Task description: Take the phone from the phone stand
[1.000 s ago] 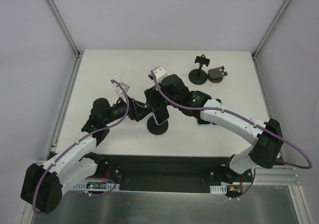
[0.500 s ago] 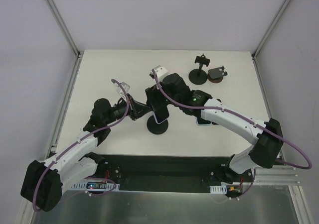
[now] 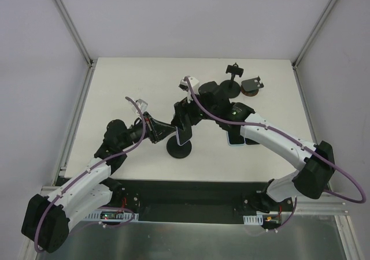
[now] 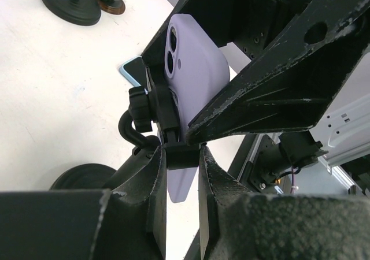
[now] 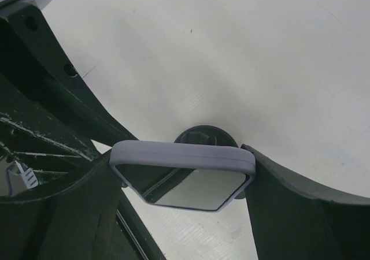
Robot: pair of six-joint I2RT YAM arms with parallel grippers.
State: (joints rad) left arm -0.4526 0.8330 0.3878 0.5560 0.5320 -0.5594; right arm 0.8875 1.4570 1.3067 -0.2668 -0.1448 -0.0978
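The phone (image 4: 193,69), in a lavender case, sits in the black phone stand's clamp (image 4: 165,107), above the stand's round base (image 3: 179,149). In the top view the phone (image 3: 185,136) shows at mid-table. My left gripper (image 4: 182,156) is shut on the bracket of the clamp, at the phone's left edge. My right gripper (image 5: 182,173) comes from above and is shut across the width of the phone (image 5: 182,159), one finger on each long edge. The screen faces the right wrist camera, with the base (image 5: 205,136) below it.
A second phone (image 3: 237,138) in a light blue case lies flat just right of the stand. Two other black stands (image 3: 230,86) (image 3: 251,86) are at the back right. Metal frame rails run along the table's left and right edges.
My left gripper has shut on the stand's bracket. The right wrist has turned slightly with the phone in its grip, and the stand's base has slid slightly to the left.
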